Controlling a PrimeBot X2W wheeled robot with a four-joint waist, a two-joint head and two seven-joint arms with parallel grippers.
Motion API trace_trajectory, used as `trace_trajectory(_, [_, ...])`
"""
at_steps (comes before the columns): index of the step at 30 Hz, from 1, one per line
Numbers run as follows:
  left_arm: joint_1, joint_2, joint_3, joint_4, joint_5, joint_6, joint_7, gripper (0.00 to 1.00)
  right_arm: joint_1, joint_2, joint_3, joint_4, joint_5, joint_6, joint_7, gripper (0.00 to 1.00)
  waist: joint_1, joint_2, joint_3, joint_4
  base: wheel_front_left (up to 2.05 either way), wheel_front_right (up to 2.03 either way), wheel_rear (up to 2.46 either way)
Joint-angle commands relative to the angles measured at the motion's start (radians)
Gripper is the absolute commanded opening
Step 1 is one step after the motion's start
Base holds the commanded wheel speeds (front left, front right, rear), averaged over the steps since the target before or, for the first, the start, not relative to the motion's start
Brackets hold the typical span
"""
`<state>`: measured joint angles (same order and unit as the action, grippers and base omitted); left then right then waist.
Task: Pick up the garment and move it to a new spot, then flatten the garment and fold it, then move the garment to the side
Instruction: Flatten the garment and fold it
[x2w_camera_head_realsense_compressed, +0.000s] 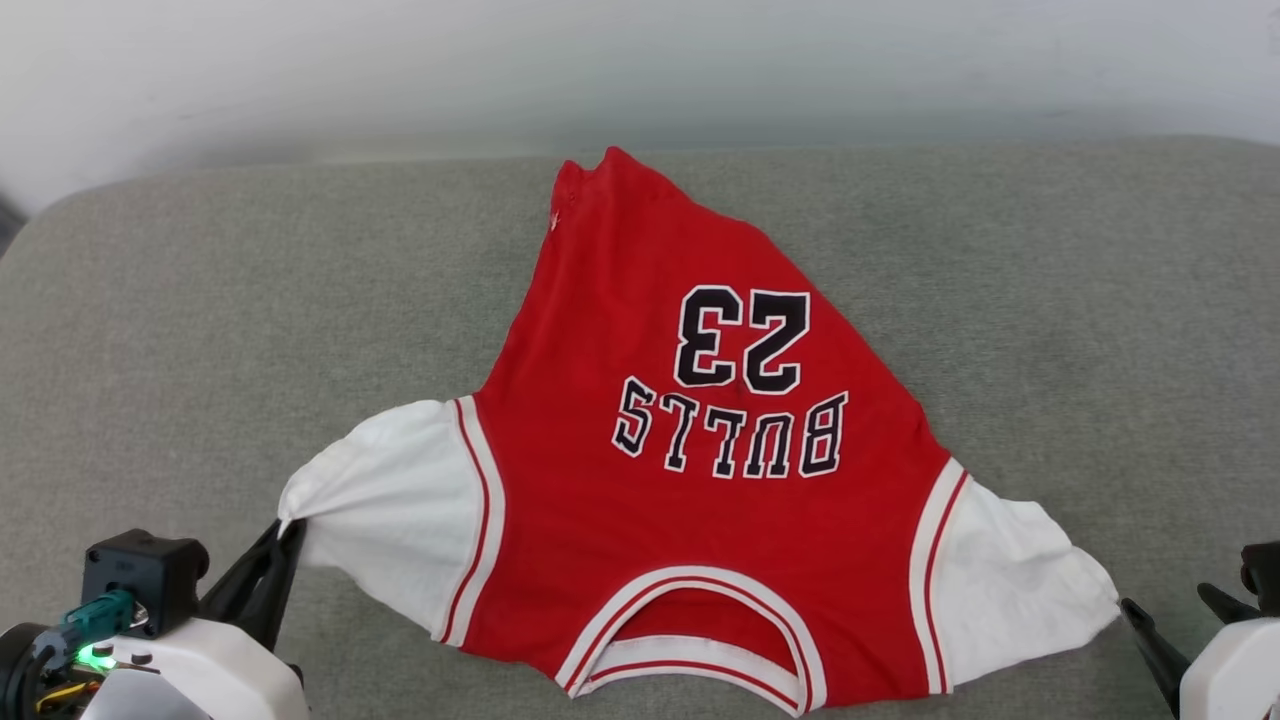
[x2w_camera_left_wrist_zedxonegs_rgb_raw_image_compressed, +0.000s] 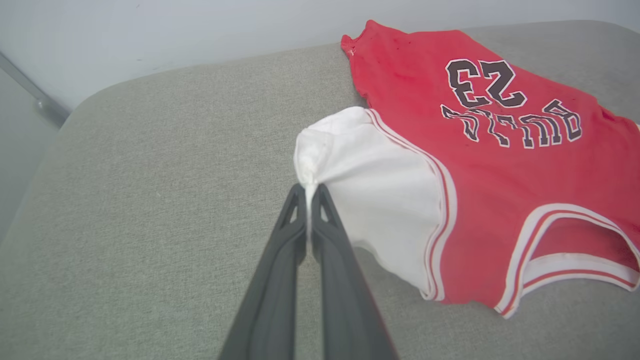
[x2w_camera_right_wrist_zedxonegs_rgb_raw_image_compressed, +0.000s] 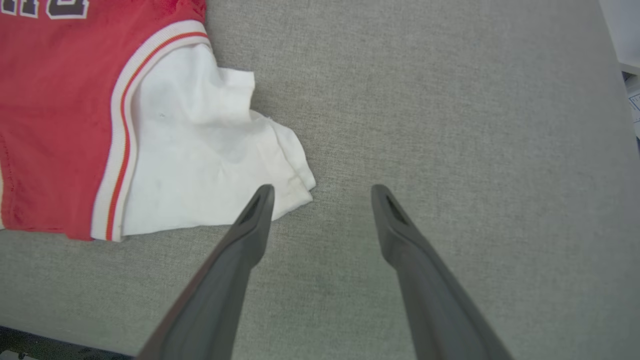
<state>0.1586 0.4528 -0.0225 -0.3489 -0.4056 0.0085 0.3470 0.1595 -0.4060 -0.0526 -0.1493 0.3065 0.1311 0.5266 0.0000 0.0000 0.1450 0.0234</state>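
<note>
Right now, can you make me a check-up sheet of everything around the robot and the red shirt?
Surface: grey padded surface, smooth.
Job's things: garment lies spread, lettering up, collar nearest the robot.
Clutter: nothing seen.
Grippers: left gripper shut on the tip of one white sleeve; right gripper open beside the other sleeve, holding nothing.
Cables: teal plug and wires on the left wrist.
Surroundings: pale wall behind the surface.
</note>
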Motion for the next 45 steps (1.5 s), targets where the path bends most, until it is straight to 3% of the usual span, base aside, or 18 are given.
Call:
trace_trajectory(1, [0.005,0.005,-0.005,-0.028,-0.005,-0.003,0.013,0.0,-0.025,0.0,-0.005,0.003,-0.006,-0.001,0.047,1.0,0.0,0.0,0.015,0.016,0.0,0.0,0.0])
trace_trajectory(6, [-0.01,0.003,-0.022,-0.089,-0.012,-0.009,0.022,0.0,-0.068,0.001,0.001,0.036,-0.018,-0.001,0.134,1.0,0.0,0.0,0.046,0.043,0.0,0.0,0.0])
trace_trajectory(22, [-0.085,-0.001,-0.072,-0.068,-0.02,-0.044,-0.007,0.0,-0.09,0.057,0.095,0.218,-0.023,0.002,0.17,1.0,0.0,0.0,0.11,0.104,0.0,0.0,0.0])
trace_trajectory(23, [-0.083,-0.001,-0.073,-0.062,-0.021,-0.046,-0.007,0.0,-0.086,0.059,0.107,0.224,-0.018,0.005,0.169,0.28,0.0,0.0,0.109,0.104,0.0,0.0,0.0])
trace_trajectory(24, [-0.08,0.002,-0.074,-0.055,-0.019,-0.046,-0.007,0.0,-0.086,0.058,0.118,0.227,-0.014,0.006,0.163,0.0,0.0,0.0,0.107,0.103,0.0,0.0,0.0])
trace_trajectory(31, [-0.047,0.018,-0.053,-0.033,-0.037,-0.047,-0.011,0.0,-0.106,0.009,0.066,0.15,0.025,-0.001,0.118,0.0,0.0,0.0,0.038,0.074,0.0,0.0,0.0])
trace_trajectory(38, [-0.048,0.047,-0.012,-0.058,-0.046,-0.043,-0.018,0.0,-0.13,-0.025,0.005,0.013,0.124,-0.001,0.16,0.0,0.0,0.0,-0.027,0.038,0.0,0.0,0.0])
trace_trajectory(45, [-0.115,0.118,0.097,-0.163,-0.093,-0.051,-0.005,0.0,-0.267,-0.062,-0.084,-0.161,0.239,-0.001,0.222,0.0,0.0,0.0,-0.084,-0.01,0.0,0.0,0.0])
